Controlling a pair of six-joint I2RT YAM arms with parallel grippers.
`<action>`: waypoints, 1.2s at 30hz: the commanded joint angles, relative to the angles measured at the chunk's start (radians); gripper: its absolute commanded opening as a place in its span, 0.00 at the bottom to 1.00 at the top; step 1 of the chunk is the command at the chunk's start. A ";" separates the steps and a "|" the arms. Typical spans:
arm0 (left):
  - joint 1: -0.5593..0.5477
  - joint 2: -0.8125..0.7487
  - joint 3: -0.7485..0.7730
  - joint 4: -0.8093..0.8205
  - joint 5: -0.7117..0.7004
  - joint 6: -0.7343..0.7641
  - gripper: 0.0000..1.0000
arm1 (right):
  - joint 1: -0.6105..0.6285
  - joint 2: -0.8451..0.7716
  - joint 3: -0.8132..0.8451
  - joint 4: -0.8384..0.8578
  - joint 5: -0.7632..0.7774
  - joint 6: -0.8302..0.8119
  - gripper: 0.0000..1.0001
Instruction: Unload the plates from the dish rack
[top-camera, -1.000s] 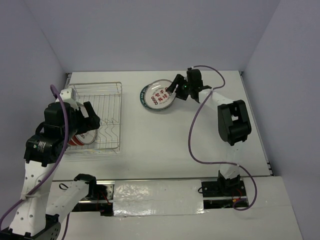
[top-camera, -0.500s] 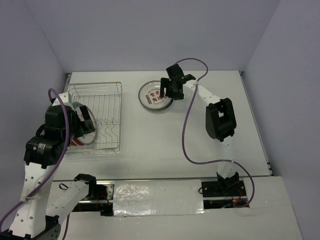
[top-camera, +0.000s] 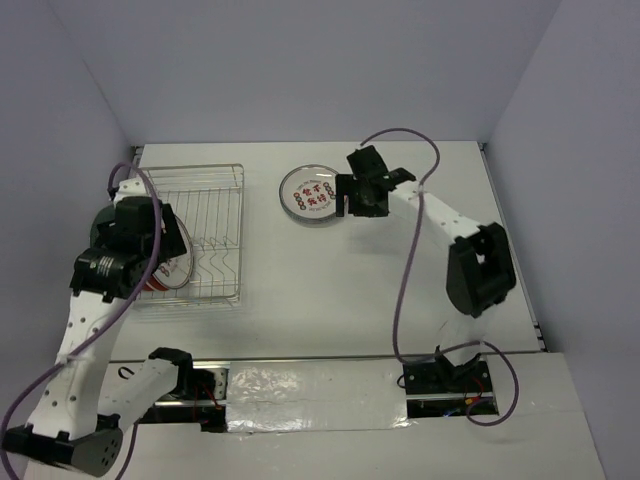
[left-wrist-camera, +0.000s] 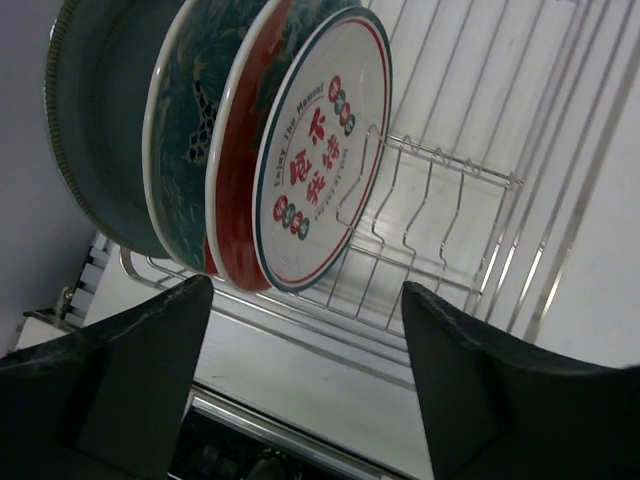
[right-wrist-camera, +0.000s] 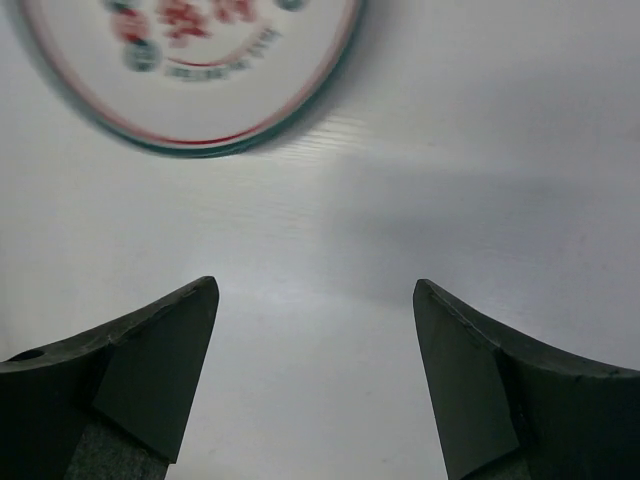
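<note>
The dish rack stands at the left of the table. Several plates stand upright at its near left end. The left wrist view shows them: a white plate with red characters in front, a red-and-teal floral plate behind it, another floral one, then a dark teal one. My left gripper is open just below the white plate; it also shows in the top view. Another white character plate lies flat on the table. My right gripper is open and empty just right of it, over bare table.
The rack's upright wire prongs stand to the right of the plates. The table's near edge with a metal rail lies below the left gripper. Grey walls close the table at the back and sides.
The right gripper has let go of the white plate, which now lies flat, and has drawn back to its right. The left arm has shifted a little above the rack's plates.
</note>
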 joint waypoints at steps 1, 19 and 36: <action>0.007 0.084 0.007 0.082 -0.104 0.009 0.85 | 0.074 -0.250 -0.092 0.168 -0.046 0.011 0.86; 0.038 0.299 0.067 0.056 -0.244 -0.006 0.64 | 0.154 -0.501 -0.461 0.363 -0.118 0.058 0.86; 0.066 0.307 -0.056 0.139 -0.184 0.003 0.57 | 0.206 -0.568 -0.476 0.365 -0.136 0.052 0.86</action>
